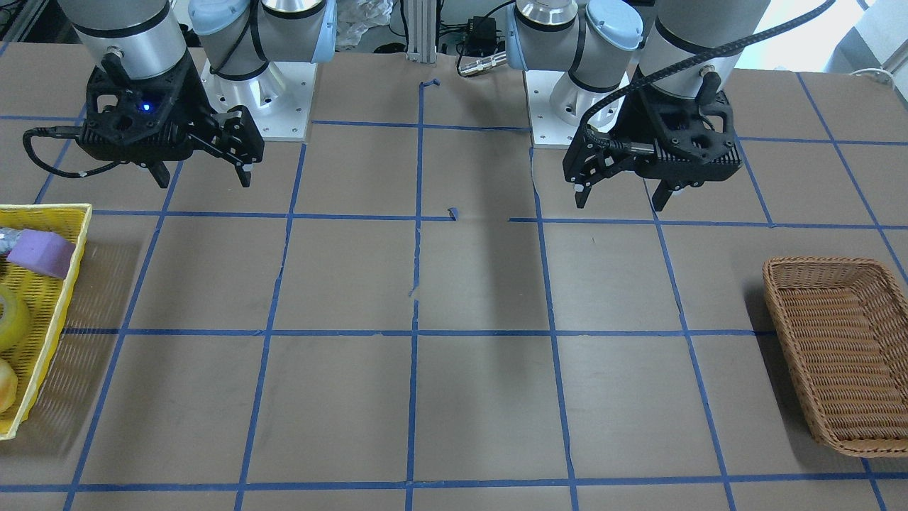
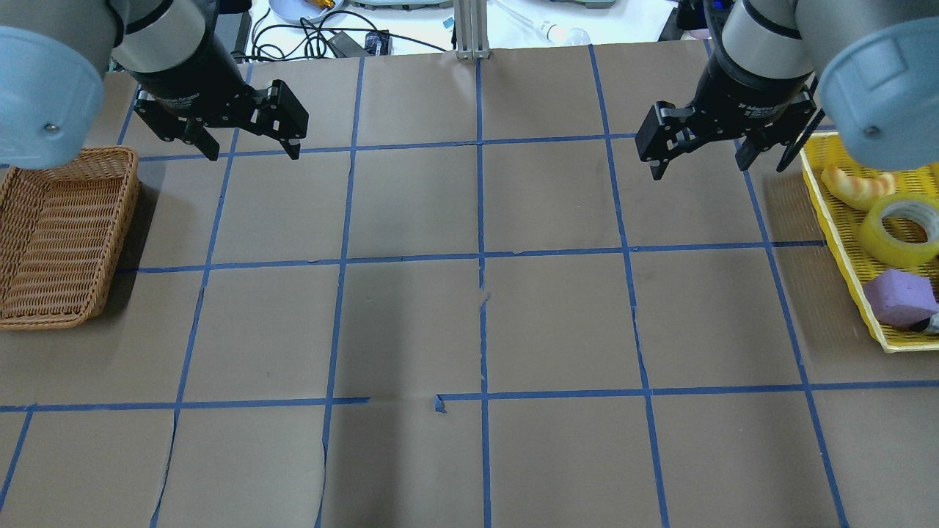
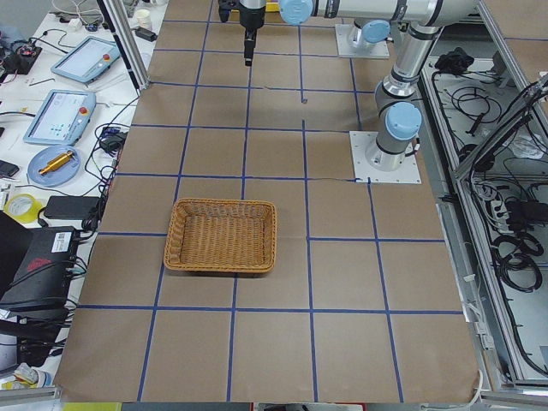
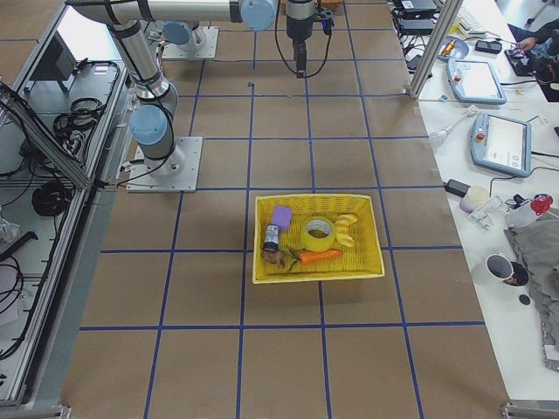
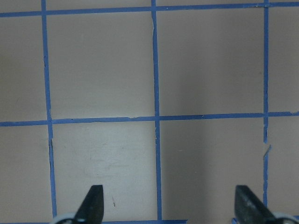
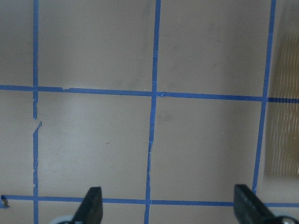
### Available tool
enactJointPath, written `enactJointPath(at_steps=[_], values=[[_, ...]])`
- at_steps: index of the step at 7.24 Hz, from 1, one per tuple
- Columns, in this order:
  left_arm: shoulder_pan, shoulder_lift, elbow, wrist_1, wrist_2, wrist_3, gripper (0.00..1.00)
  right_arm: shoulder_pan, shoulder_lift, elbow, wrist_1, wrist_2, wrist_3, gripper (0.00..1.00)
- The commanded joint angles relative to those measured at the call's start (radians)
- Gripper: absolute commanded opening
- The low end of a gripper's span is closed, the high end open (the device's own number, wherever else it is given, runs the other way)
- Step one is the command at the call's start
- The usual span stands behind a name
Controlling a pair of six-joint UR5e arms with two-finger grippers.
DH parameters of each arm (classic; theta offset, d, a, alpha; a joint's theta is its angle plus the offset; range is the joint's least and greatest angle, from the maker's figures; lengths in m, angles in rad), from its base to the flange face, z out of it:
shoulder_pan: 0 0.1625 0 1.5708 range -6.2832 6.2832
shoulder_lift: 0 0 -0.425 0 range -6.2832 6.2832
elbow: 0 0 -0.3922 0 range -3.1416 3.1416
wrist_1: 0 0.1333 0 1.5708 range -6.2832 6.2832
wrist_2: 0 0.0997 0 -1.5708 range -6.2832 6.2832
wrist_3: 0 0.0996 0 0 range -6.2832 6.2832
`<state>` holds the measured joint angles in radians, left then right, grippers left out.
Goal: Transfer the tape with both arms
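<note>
The tape point(image 2: 901, 229) lies flat in the yellow basket point(image 2: 843, 253) at the right, nearer to the right gripper point(image 2: 699, 167) than the left gripper point(image 2: 253, 152), and both have their fingers spread, empty

Two black fingers point(image 6: 92, 206) wide apart over brown table point(image 6: 210, 149), blue grid lines point(image 6: 154, 94).

The left arm point(image 2: 172, 44) and right arm point(image 2: 763, 37) both reach forward from their bases, wrists turned so the grippers point straight down. Seen from overhead, the left gripper point(image 2: 253, 150) hangs at ten o'clock and the right gripper point(image 2: 700, 167) at two o'clock, well apart. Each has its jaws spread wide, level with one another.
</note>
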<state>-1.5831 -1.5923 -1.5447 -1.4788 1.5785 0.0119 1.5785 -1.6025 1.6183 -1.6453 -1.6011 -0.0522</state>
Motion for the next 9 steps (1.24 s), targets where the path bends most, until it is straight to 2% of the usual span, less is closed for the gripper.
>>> enactJointPath(at_steps=[1, 9], values=[[0.000, 0.002, 0.000, 0.000, 0.000, -0.001, 1.00, 0.000, 0.000, 0.003, 0.001, -0.002, 0.003, 1.00], [0.000, 0.000, 0.000, 0.000, 0.000, 0.000, 1.00, -0.002, -0.001, 0.020, -0.007, 0.007, -0.009, 1.00]])
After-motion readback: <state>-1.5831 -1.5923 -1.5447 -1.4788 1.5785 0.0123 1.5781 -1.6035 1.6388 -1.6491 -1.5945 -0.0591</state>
